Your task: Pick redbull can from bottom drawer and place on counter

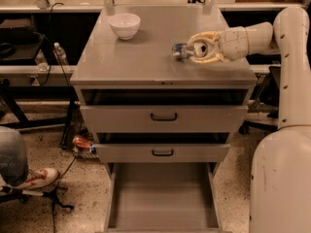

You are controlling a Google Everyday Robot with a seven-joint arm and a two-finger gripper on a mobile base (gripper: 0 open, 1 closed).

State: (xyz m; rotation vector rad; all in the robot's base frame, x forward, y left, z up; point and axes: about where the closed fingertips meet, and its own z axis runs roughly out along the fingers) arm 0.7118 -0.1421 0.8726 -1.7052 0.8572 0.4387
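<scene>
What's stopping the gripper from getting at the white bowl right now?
Likely reachable, but its grip is taken: the gripper hangs over the right of the counter, partly open around the redbull can. Only bare counter lies between it and the white bowl at back left.

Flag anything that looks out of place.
The slim silver-and-blue metal can lies sideways in the pincer at the matte grey counter. The wide grey bottom drawer stands open. An orange-red shiny packet lies on the floor.
</scene>
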